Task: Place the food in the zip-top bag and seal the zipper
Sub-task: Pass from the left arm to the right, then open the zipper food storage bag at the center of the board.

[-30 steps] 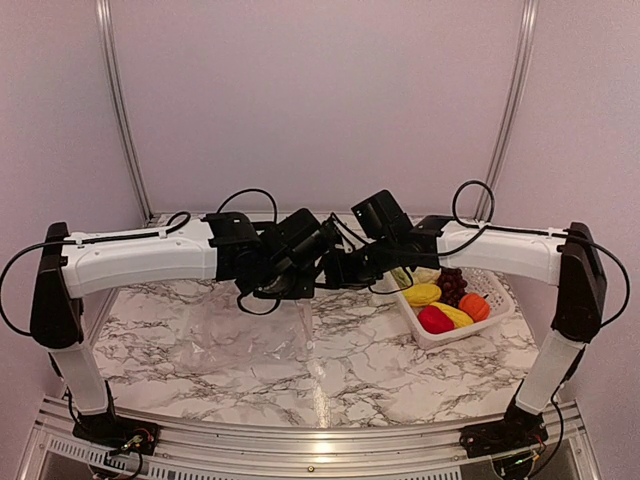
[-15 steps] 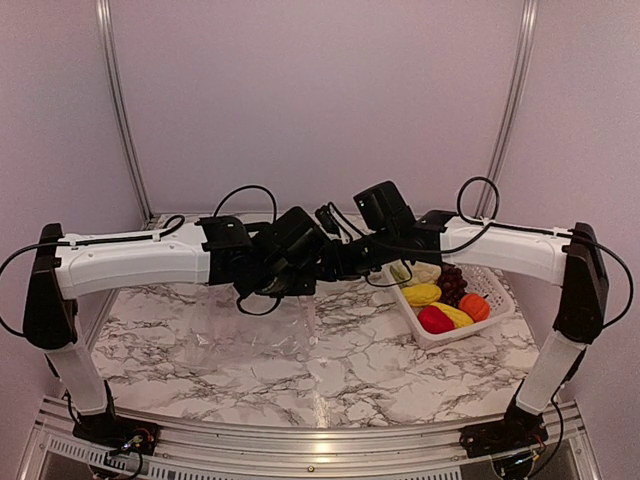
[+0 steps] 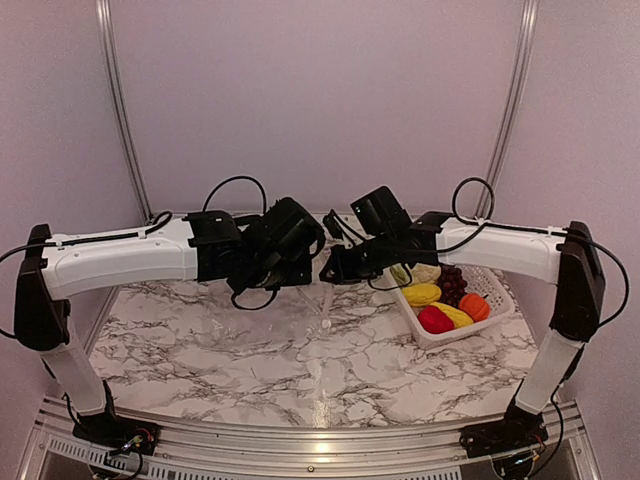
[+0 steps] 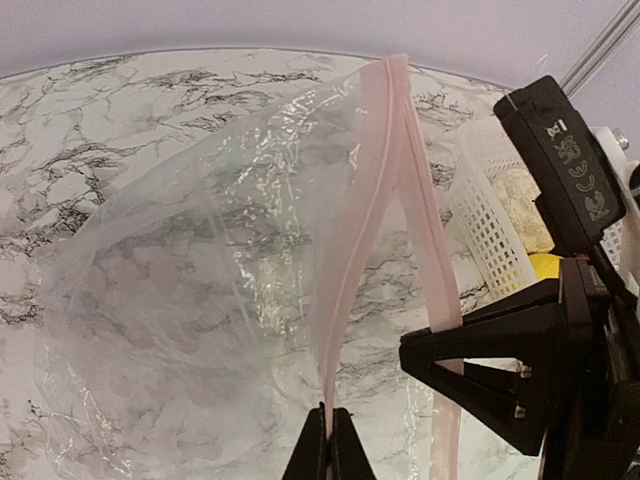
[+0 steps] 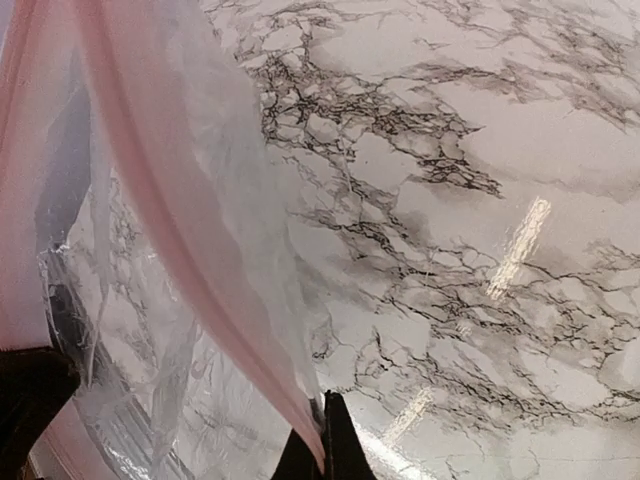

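The clear zip-top bag (image 4: 180, 300) hangs above the marble table, its mouth spread into two pink zipper (image 4: 365, 200) strips. My left gripper (image 4: 328, 445) is shut on one strip. My right gripper (image 5: 322, 445) is shut on the other strip (image 5: 190, 230), and one of its black fingers (image 4: 480, 365) shows in the left wrist view. From above, both grippers, left (image 3: 305, 258) and right (image 3: 328, 272), meet over the table's middle; the bag barely shows there. The food (image 3: 440, 295), yellow, red, orange, purple and white pieces, lies in the white basket (image 3: 495, 285).
The basket stands at the table's right rear, just right of the right gripper; its lattice wall (image 4: 490, 220) is close behind the bag's mouth. Metal frame posts (image 3: 120, 110) rise at the back corners. Marble tabletop (image 3: 300, 370) lies below the arms.
My right gripper has shut on the bag's zipper strip. The left arm has risen, and the bag has come up off the table.
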`<act>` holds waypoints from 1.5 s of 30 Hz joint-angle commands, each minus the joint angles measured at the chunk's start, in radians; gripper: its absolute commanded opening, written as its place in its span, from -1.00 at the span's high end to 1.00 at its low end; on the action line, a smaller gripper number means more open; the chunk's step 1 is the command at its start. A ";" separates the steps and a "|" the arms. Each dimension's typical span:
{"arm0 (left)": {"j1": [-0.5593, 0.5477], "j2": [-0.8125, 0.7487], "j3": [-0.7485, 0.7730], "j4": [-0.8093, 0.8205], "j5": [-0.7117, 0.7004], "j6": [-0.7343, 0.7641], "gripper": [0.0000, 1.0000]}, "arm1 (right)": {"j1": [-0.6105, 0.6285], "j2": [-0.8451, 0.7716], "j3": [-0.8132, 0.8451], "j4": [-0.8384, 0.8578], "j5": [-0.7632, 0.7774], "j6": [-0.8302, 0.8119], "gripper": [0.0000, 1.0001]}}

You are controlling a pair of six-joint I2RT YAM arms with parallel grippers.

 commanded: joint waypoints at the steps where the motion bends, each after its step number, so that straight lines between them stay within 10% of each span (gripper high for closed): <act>1: -0.002 -0.057 0.000 -0.084 -0.133 -0.084 1.00 | -0.011 -0.088 0.076 -0.057 0.196 0.005 1.00; 6: -0.002 -0.093 -0.033 0.035 -0.087 -0.016 0.96 | -0.008 -0.106 0.099 -0.081 0.238 0.015 1.00; 14: -0.002 -0.095 -0.066 0.235 0.031 0.081 -0.09 | 0.047 -0.092 0.186 -0.091 0.248 0.009 1.00; 23: 0.005 -0.061 -0.016 0.276 -0.003 0.089 -0.28 | 0.073 -0.053 0.287 -0.128 0.264 -0.005 1.00; 29: 0.040 0.038 0.137 0.083 -0.111 0.017 -0.12 | 0.085 -0.028 0.326 -0.156 0.254 -0.006 1.00; 39: 0.090 -0.023 0.092 0.064 -0.183 0.015 0.92 | 0.067 -0.028 0.338 -0.303 0.408 0.053 1.00; 45: 0.090 -0.109 -0.009 0.099 -0.163 0.003 1.00 | 0.002 -0.118 0.244 -0.324 0.489 0.135 1.00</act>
